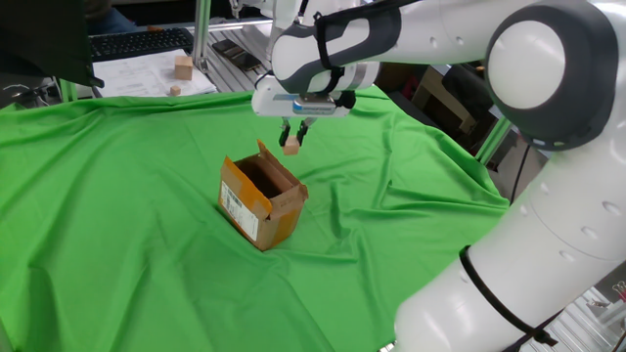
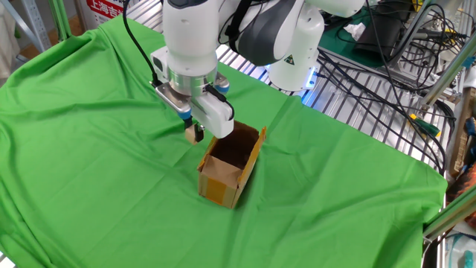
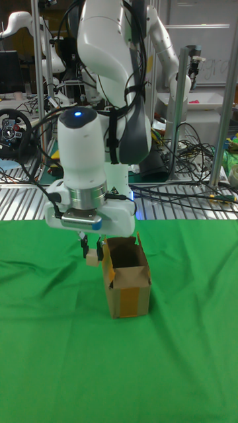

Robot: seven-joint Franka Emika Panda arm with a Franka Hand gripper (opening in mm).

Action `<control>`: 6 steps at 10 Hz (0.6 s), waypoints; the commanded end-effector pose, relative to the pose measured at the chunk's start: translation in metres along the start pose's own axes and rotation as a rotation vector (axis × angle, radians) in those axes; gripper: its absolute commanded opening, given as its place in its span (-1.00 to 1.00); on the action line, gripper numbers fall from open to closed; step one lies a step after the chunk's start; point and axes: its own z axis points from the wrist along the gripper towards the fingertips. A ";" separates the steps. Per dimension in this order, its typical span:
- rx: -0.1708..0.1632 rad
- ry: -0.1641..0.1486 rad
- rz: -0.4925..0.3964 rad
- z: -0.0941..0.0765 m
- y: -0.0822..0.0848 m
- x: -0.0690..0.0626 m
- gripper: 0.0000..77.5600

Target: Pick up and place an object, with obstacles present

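The cube (image 1: pixel 291 146) is gripped in the hand (image 1: pixel 294 142), held in the air just beyond the open cardboard box (image 1: pixel 262 200) on the green-draped desk (image 1: pixel 117 196).

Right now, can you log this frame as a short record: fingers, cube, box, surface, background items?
fingers: gripper shut on the cube
cube: small tan wooden cube, held in the air above the cloth, beside the box, not over its opening
box: open cardboard box, flaps up, white label on one side
surface: green cloth
background: larger wooden block on papers behind the cloth
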 end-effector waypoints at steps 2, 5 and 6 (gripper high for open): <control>0.013 -0.005 0.035 -0.018 0.023 0.010 -0.96; 0.015 0.013 0.082 -0.032 0.048 0.026 -0.96; 0.017 0.022 0.102 -0.038 0.057 0.032 -0.96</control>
